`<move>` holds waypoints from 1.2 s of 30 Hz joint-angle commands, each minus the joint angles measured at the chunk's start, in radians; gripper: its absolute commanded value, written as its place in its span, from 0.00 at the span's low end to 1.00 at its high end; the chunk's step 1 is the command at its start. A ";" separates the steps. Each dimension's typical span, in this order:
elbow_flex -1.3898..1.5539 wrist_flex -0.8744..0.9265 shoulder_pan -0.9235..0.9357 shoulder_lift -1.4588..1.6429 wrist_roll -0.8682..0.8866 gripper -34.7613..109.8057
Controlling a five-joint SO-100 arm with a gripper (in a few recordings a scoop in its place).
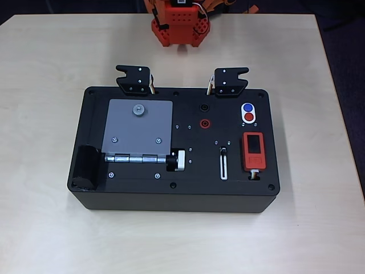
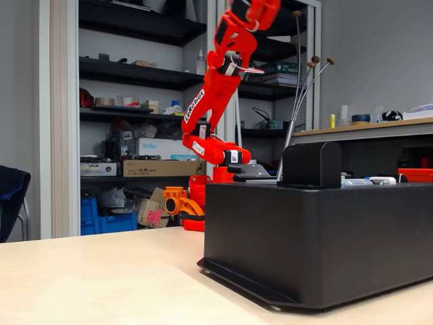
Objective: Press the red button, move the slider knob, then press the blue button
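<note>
black box (image 1: 171, 200) sits mid table (image 1: 51, 57) in overhead view. blue button (image 1: 247, 107) and red button (image 1: 248, 117) share one white oval at box top right, blue is the far one, red just below it. slider knob (image 1: 223, 150) is at the far end of the white-rimmed slot, left of the red-orange block (image 1: 253, 150). grey hinged plate (image 1: 138, 128) on the left part, silver knob (image 1: 179, 160) near its corner. red arm (image 2: 216, 101) is raised behind the box in fixed view, base (image 1: 179, 25) at the far table edge. gripper: cannot tell if wide or narrow.
</note>
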 commanded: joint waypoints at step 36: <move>-0.256 0.630 -0.095 -0.239 -0.028 0.25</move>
